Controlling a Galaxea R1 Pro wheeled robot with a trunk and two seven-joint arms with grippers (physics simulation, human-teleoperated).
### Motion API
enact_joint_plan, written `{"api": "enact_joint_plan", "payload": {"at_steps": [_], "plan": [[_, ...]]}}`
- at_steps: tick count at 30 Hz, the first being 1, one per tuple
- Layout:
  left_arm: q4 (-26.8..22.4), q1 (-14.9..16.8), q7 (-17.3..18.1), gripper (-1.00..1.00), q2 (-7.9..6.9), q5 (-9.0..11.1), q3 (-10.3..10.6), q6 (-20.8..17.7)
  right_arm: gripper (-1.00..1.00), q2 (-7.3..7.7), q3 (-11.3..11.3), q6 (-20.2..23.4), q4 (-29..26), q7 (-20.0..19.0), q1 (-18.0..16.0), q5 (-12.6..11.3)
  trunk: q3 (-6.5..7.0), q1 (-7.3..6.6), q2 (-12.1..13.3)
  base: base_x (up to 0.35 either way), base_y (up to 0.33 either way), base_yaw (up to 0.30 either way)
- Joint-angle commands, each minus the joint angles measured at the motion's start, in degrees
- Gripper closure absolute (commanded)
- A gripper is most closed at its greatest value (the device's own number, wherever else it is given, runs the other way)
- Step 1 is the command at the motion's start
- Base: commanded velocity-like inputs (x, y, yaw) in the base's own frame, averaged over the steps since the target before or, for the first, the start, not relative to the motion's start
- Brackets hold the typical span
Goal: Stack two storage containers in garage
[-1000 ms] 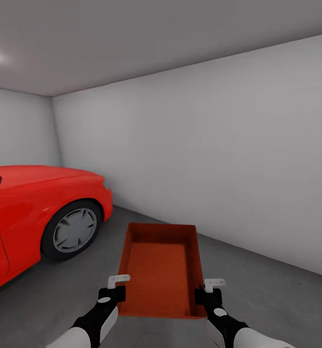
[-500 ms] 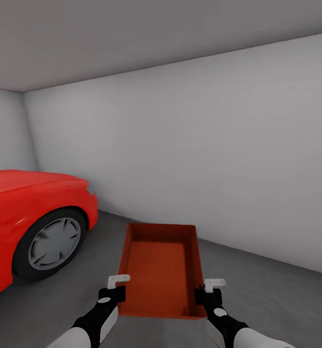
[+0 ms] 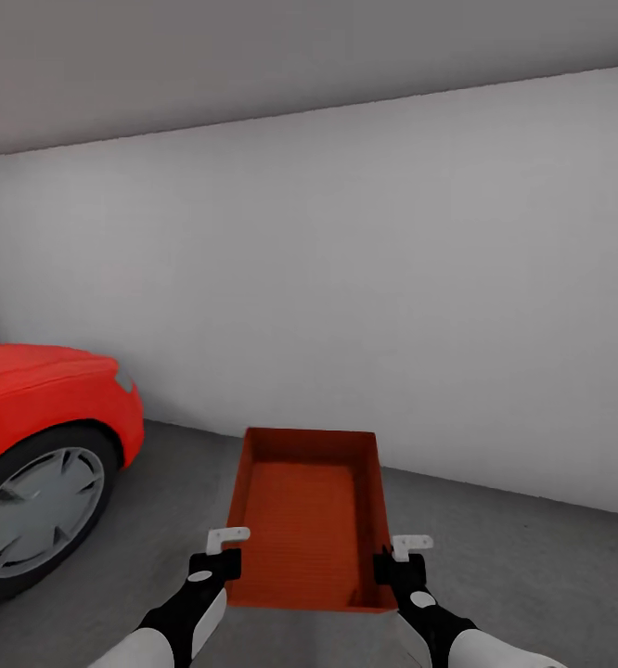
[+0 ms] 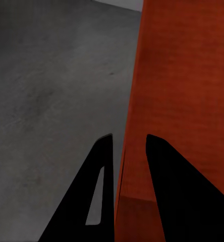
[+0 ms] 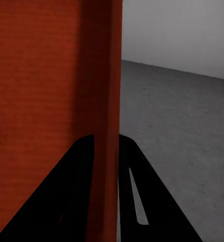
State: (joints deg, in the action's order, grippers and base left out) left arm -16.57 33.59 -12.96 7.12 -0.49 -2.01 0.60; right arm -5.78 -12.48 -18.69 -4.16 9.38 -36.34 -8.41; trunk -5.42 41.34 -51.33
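container: one orange-red storage container is carried level above the dark grey floor, right of the red car, in front of the white wall.
left gripper: clamped over the container's left wall, one finger each side.
right gripper: clamped likewise on the right wall.
step, judged: carry into the garage, set-down spot being sought.
advice: both grips should be kept matched and the bin level; lowering should be done well apart from the car wheel, onto bare floor.
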Motion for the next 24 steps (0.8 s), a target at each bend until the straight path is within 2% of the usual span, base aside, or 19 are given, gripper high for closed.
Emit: {"api": "enact_joint_plan", "payload": {"at_steps": [1,24], "plan": [[-1.54,0.05,-0.58,1.00,-1.76,-1.00,-2.91,2.92,1.00,-0.02,2.64,-0.12,0.11,0.02,-0.02,-0.56,-0.10,0.04,-0.07,0.302,0.216,-0.284],[-1.54,0.06,-0.58,1.00,-1.76,-1.00,-2.91,2.92,1.00,-0.02,2.64,-0.12,0.11,0.02,0.00,-0.56,-0.10,0.04,-0.07,0.302,0.216,-0.284]]}}
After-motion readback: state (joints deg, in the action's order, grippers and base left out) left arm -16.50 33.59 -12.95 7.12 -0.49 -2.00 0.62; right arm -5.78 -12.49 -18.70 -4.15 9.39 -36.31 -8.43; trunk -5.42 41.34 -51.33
